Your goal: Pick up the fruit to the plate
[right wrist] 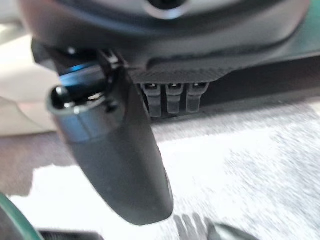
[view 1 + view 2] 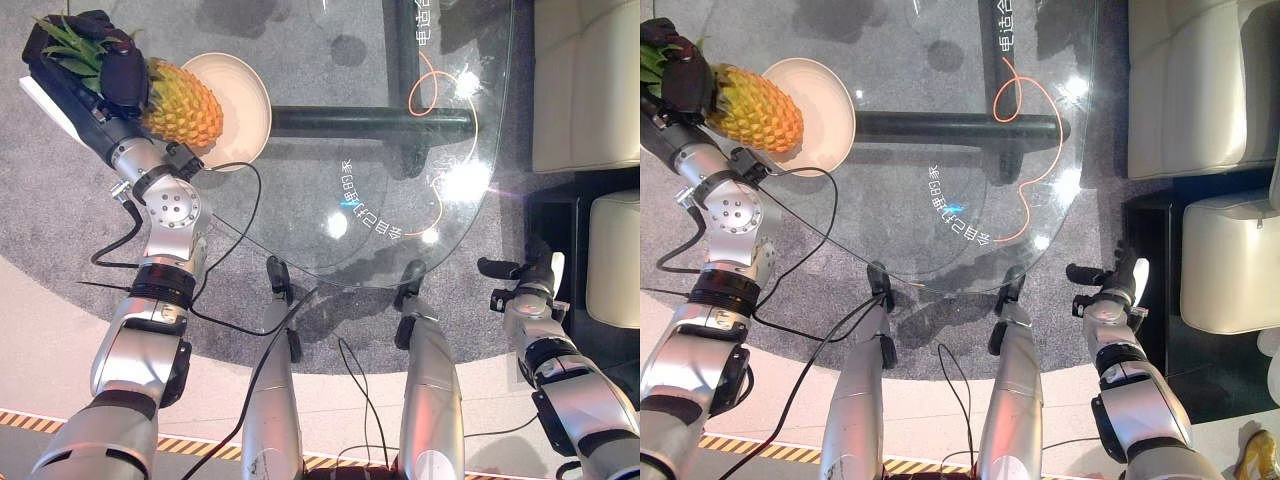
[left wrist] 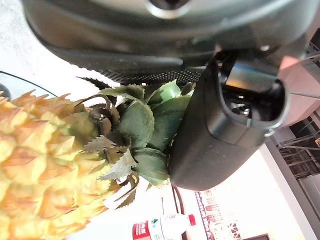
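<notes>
Left hand (image 2: 105, 65): I have it curled round the pineapple (image 2: 180, 103) at the crown end. Thumb (image 3: 225, 130) is pressed into the leaves, fingers wrapped over the top of the fruit.

Pineapple: held in the air on its side, far left, body pointing right toward the plate (image 2: 245, 105). Its right end overlaps the plate's left rim from above. Can't tell whether it touches the plate yet.

Why this grip: the crown is the narrow part, so the hand can close there. The body looks too fat and spiky for a full wrap. Downside as I judge it: the heavy end hangs free, so it may swing or pivot in the grip.

Plate: pale, round, on the glass table (image 2: 400, 200), far left. Nothing on it apart from the fruit overlapping it.

Right hand (image 2: 1110, 285): moving, low on the near right, off the table edge beside the sofa (image 2: 1200, 90). Fingers relaxed and fairly straight, holding nothing. Kept on that side so it stays out of the left arm's path, I'd guess.

Stage: carry nearly done, release not yet done.

Next: open the left hand more or less where it is now.

Risk: round fruit on its side could roll off the shallow plate onto the glass.
</notes>
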